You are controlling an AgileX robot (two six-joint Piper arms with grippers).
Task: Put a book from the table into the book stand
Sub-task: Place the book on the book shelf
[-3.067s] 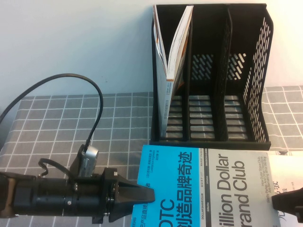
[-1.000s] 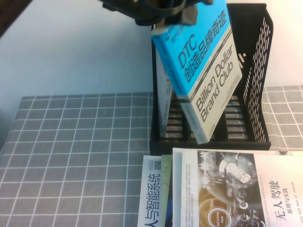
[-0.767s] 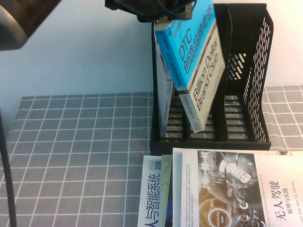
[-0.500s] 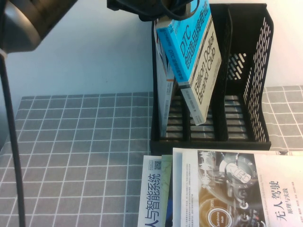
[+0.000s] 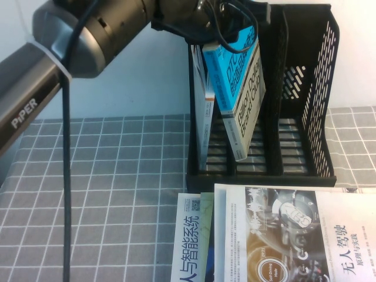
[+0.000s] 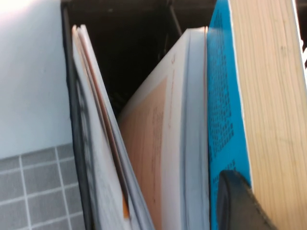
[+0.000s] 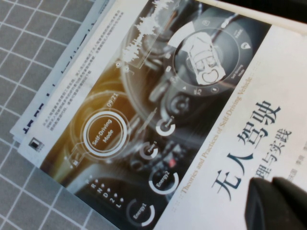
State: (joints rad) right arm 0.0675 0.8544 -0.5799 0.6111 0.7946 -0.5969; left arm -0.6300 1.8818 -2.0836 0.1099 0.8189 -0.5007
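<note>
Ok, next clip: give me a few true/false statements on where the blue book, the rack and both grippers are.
1. The left gripper holds the blue book over the book stand. True.
2. The blue book lies flat on the table. False: it hangs tilted in the stand's middle compartment.
3. A thin white book stands in the stand's leftmost compartment. True.
4. The right gripper is over the stand. False: it is over the cream-covered book.

Seen close up, the book (image 6: 261, 96) shows its blue cover edge-on and its cream page block. A dark fingertip (image 6: 237, 203) of the left gripper presses on the blue cover. Beside it a white book (image 6: 168, 143) with an orange edge leans inside the black stand (image 6: 76, 139). Grey gridded table (image 6: 33, 182) lies beyond.
</note>
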